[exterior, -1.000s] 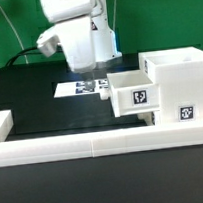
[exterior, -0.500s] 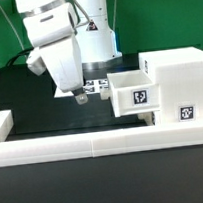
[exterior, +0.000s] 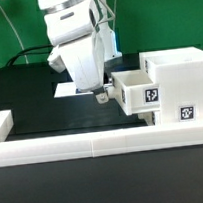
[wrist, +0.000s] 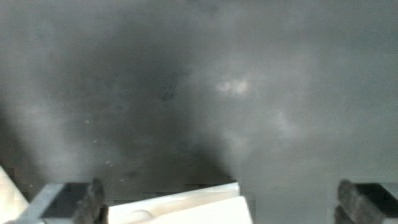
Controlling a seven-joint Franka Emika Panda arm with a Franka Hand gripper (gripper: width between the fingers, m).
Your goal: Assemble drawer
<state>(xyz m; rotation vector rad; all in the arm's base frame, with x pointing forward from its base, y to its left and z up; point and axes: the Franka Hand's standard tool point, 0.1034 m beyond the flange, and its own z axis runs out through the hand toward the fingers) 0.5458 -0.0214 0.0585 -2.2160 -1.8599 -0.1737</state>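
Observation:
The white drawer housing [exterior: 175, 80] stands at the exterior view's right with a tag low on its front. One tray [exterior: 135, 94] sticks out of it toward the exterior view's left and bears a tag on its side. My gripper [exterior: 101, 92] hangs low just left of the tray's front end, very close to it; whether it touches I cannot tell. In the wrist view the gripper [wrist: 226, 205] is open, its two dark fingers [wrist: 79, 204] far apart over the black table, with a white corner of a part [wrist: 178, 207] between them. A second tray shows below the first, closed.
The marker board [exterior: 68, 90] lies on the black table behind the gripper, partly hidden by it. A low white rim [exterior: 84, 144] edges the table's front, with a raised block [exterior: 1, 124] at the exterior view's left.
The arm swung from the exterior view's left back to the right and came down beside the tray's front. The tray sits slightly further toward the housing than before.

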